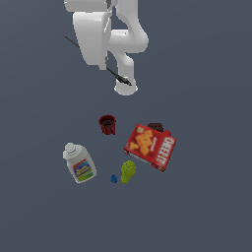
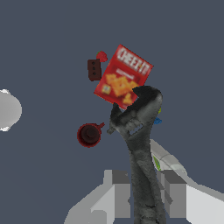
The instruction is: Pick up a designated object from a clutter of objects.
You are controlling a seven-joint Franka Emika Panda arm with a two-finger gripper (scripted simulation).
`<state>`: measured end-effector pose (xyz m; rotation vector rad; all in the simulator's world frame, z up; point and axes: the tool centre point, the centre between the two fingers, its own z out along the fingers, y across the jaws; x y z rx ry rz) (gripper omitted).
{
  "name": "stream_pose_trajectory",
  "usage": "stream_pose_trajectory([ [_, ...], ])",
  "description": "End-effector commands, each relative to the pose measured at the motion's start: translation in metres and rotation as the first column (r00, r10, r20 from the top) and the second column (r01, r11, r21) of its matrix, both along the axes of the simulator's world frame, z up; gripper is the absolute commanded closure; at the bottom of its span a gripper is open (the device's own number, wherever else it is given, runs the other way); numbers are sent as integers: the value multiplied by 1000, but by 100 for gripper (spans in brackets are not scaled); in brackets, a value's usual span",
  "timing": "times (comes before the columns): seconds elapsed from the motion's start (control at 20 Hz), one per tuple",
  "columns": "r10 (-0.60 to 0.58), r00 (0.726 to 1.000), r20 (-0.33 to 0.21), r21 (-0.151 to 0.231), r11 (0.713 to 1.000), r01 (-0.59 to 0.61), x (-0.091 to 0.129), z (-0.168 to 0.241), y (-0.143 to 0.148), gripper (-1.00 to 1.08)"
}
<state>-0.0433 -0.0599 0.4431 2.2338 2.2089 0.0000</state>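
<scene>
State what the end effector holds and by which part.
The end effector grips a dark wrench-like tool by its handle; the open-jawed head sticks out beyond the fingers.

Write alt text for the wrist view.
The gripper is shut on a dark wrench-like tool, held above a grey floor. Beyond it lie a red cracker box, a small brown block and a dark red cup.
</scene>
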Motion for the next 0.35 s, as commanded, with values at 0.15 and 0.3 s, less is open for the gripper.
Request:
stream_pose_trajectory([
  [0.15, 1, 1000, 0, 0, 1000, -1, 4, 9, -6, 108],
  [0.3, 1, 1000, 0, 0, 1000, -1, 4, 10, -6, 108],
])
